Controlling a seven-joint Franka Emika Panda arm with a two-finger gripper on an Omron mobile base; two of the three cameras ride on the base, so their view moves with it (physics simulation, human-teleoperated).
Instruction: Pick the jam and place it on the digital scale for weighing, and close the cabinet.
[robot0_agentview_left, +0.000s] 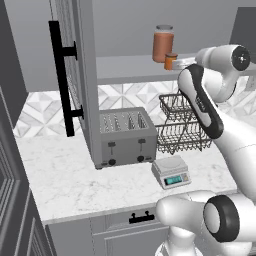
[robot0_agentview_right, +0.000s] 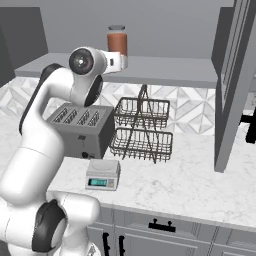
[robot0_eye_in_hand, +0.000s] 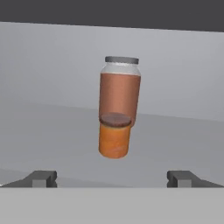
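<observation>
Between my spread, empty fingers sits the jam, ahead of them on the cabinet shelf, just before a taller jar. Below on the counter, the scale stands before the toaster.

An orange body and brownish lid are shown by the jam; reddish-brown with grey lid by the taller jar; a seemingly teal display by the light grey digital scale.
</observation>
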